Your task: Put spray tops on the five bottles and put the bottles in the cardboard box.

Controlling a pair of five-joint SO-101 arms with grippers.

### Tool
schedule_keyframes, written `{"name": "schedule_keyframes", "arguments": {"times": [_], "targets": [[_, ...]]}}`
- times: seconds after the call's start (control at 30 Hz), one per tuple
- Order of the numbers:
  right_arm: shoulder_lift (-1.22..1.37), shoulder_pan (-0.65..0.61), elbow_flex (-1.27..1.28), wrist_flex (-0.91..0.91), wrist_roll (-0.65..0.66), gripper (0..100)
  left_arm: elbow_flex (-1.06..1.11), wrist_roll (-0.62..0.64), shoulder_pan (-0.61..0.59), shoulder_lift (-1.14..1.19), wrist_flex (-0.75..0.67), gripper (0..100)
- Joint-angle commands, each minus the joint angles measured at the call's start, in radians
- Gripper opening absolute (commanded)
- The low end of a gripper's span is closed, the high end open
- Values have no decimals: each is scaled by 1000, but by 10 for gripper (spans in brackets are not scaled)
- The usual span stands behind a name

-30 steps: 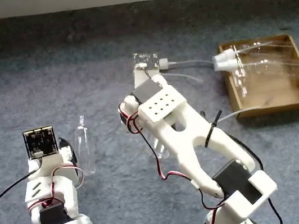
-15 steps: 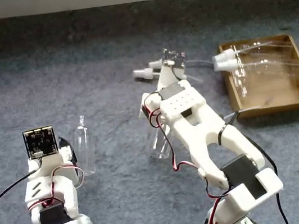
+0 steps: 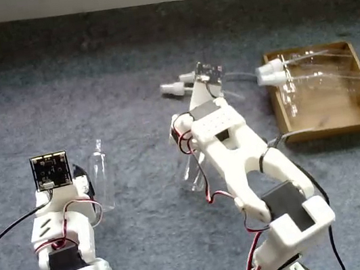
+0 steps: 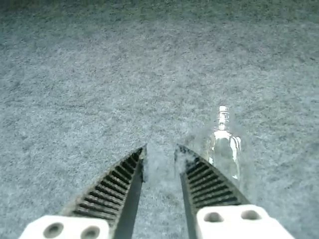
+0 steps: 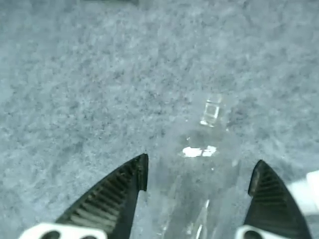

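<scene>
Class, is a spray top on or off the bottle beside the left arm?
Off: the bottle ends in a bare neck.

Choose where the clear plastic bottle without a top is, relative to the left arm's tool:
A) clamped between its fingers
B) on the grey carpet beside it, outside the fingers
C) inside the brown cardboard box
B: the clear plastic bottle is on the grey carpet beside the left tool, outside its fingers, and bare carpet shows in the gap between them.
</scene>
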Motion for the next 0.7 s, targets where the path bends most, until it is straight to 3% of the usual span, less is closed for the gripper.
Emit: {"name": "schedule_keyframes", "arguments": {"times": [0.0, 0.3, 0.47, 0.67], "targets": [[22, 19, -15, -25, -15, 301, 25, -8, 28, -10, -23, 66], [137, 81, -15, -139, -8, 300, 25, -8, 28, -10, -21, 66], [137, 54, -27, -137, -3, 300, 25, -8, 28, -10, -21, 66], [139, -2, -33, -137, 224, 300, 25, -8, 28, -10, -21, 66]]}}
